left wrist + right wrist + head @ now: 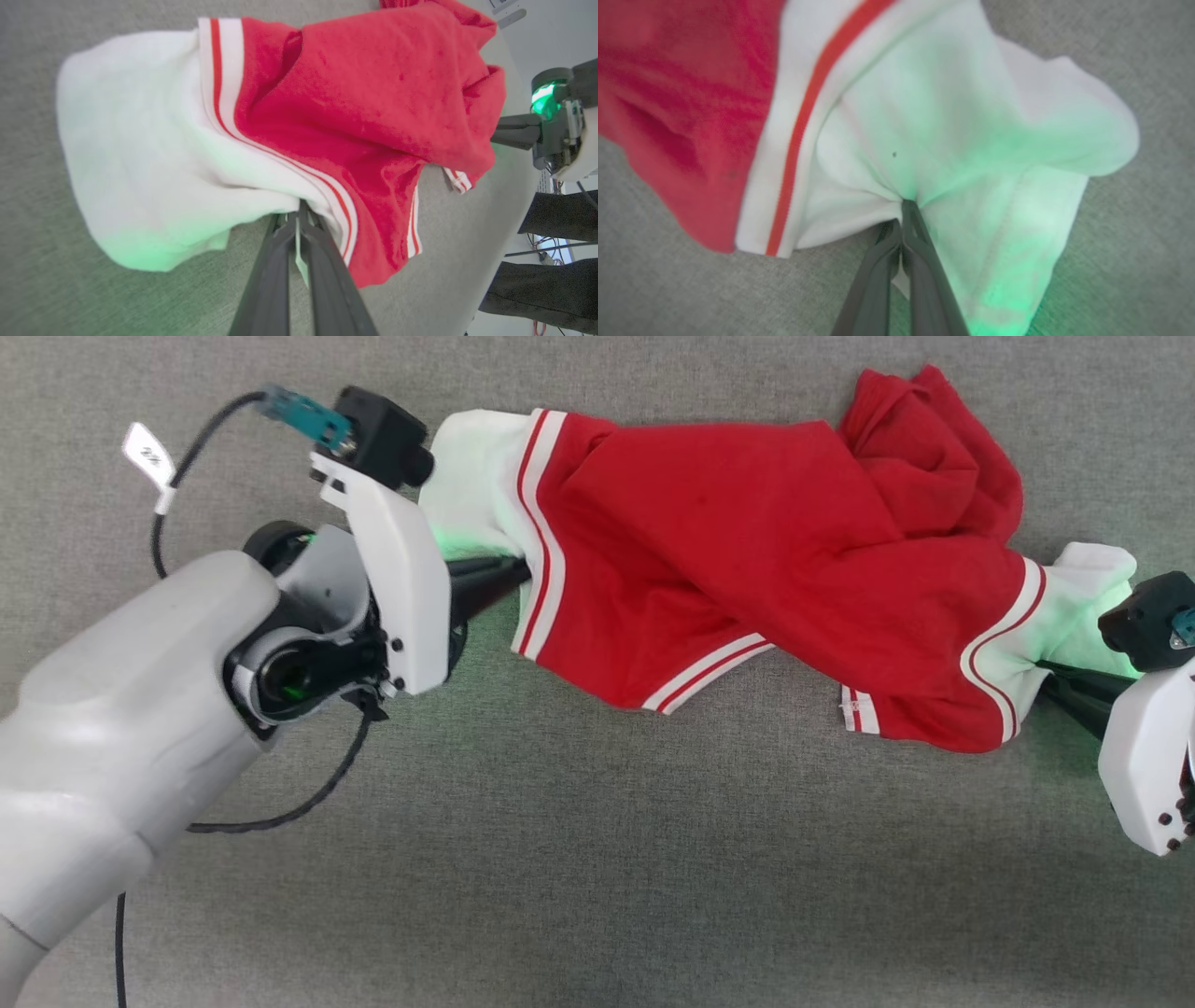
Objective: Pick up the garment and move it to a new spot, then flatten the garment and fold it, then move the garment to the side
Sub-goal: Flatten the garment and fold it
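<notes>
Nothing here can be read for certain. A small white tag on the black cable, at the far left, carries dark marks too small to make out.

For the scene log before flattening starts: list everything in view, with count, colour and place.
garment: one, red with white sleeves and striped trim, crumpled over the surface between the grippers.
surface: one, grey fabric, under everything.
cable: one, black, with a white tag, looping at the head view's left.
left gripper: one, dark fingers, shut on the garment's left sleeve seam.
right gripper: one, dark fingers, shut on the garment's right white sleeve.
</notes>
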